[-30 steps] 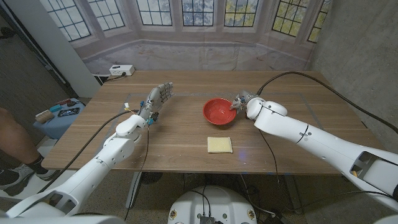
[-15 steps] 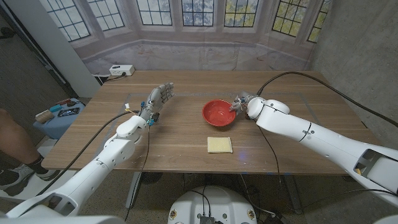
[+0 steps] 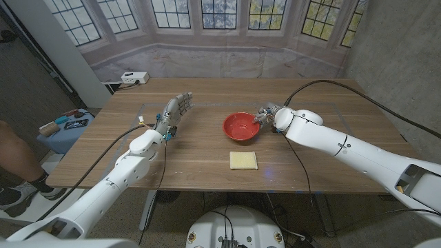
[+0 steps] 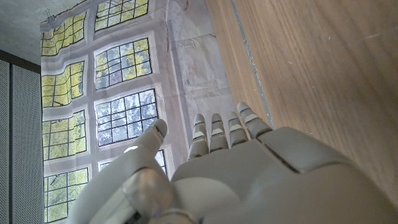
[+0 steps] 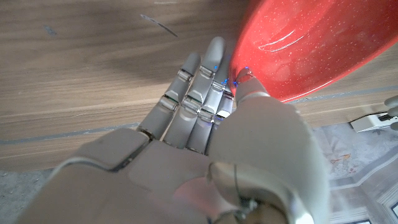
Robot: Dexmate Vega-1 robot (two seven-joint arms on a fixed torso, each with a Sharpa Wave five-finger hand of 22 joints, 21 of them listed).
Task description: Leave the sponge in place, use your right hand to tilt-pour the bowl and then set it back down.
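The red bowl (image 3: 240,127) sits near the table's middle, and I see nothing inside it. My right hand (image 3: 267,115) pinches its right rim. In the right wrist view the thumb lies on the bowl (image 5: 311,43) at its rim, and the fingers (image 5: 193,93) reach under the outside wall. The bowl looks slightly tipped toward my left. A yellow sponge (image 3: 243,160) lies flat on the table, in front of the bowl and apart from it. My left hand (image 3: 174,110) is held up over the table's left part, fingers straight and apart, holding nothing; its palm side fills the lower part of the left wrist view.
The wooden table (image 3: 207,155) has bare wood around the bowl and sponge. A white power strip (image 3: 134,78) lies at the far left corner. A black cable (image 3: 358,96) arcs over the right side. A person's leg (image 3: 17,155) and a blue stool stand left of the table.
My right hand has shifted the bowl a little to the left and tipped it slightly. The sponge and my left hand have stayed still.
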